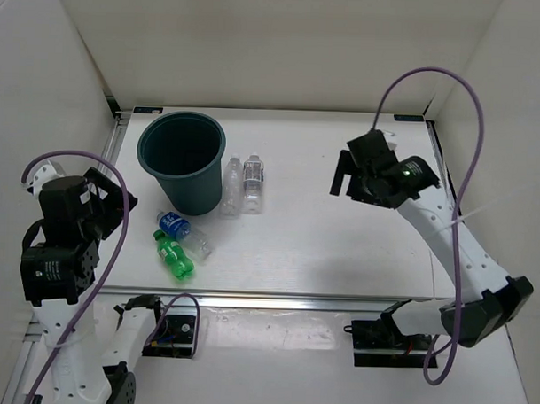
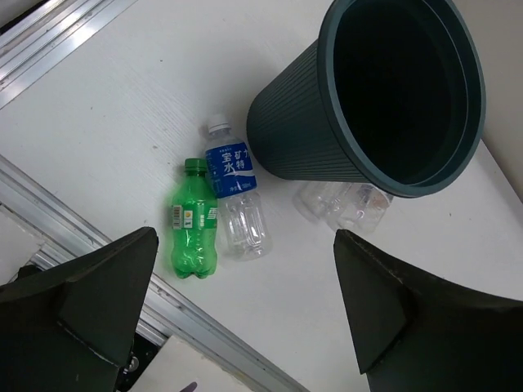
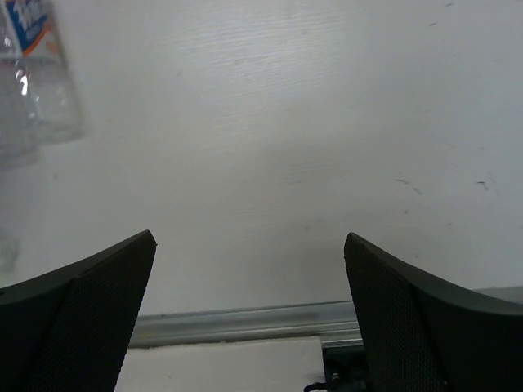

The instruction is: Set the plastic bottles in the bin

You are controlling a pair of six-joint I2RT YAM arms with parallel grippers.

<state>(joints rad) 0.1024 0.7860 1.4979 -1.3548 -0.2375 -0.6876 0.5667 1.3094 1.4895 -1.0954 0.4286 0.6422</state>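
Hovering left arm (image 1: pixel 62 248), jaws wide.

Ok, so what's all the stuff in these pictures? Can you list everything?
bin: one, dark teal, upright at the far left of the table
clear bottles: two, pale labels, lying side by side just right of the bin
blue-label bottle: one, clear, lying in front of the bin
green bottle: one, green, lying beside the blue-label bottle, nearer the robot
table: one, white, under everything
cables: two, purple, one looping off each arm
left arm: one, black and white, at the near left edge
right arm: one, black and white, reaching over the table's right side
jaws: two pairs, dark, both wide open and holding nothing
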